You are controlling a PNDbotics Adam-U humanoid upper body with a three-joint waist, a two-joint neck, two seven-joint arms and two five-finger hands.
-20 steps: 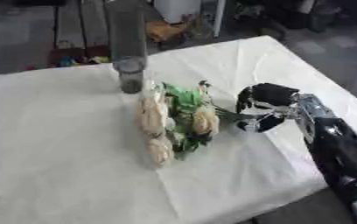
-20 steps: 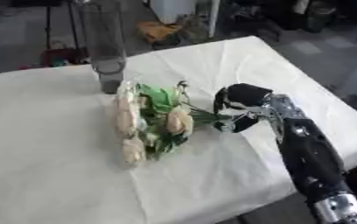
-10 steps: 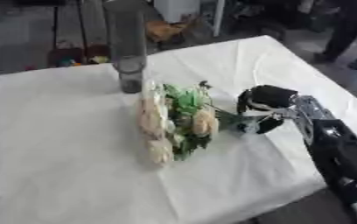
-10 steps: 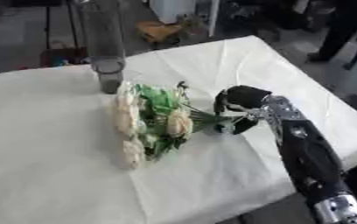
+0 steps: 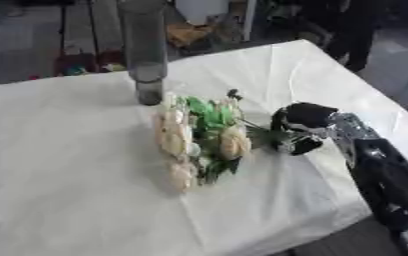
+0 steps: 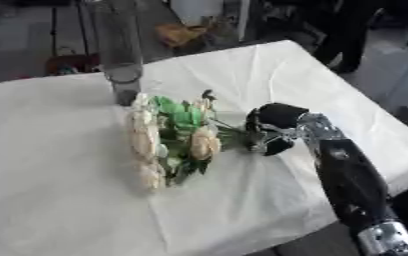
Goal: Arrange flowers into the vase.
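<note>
- Flowers (image 5: pixel 199 140) lie on the white surface (image 5: pixel 59 175) just before the vase (image 5: pixel 146 55), where they were a second ago; right hand (image 5: pixel 299 129) has closed in on the stems, so lifting looks next.
- Right hand (image 6: pixel 273 129) sits at the flowers' stem end, fingers curled round the stems; blooms point away.

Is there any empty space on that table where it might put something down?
Yes: bare white cloth left of the flowers and in front of them toward the near edge. It is crowded between the vase, the blooms and the right hand at the stems.
</note>
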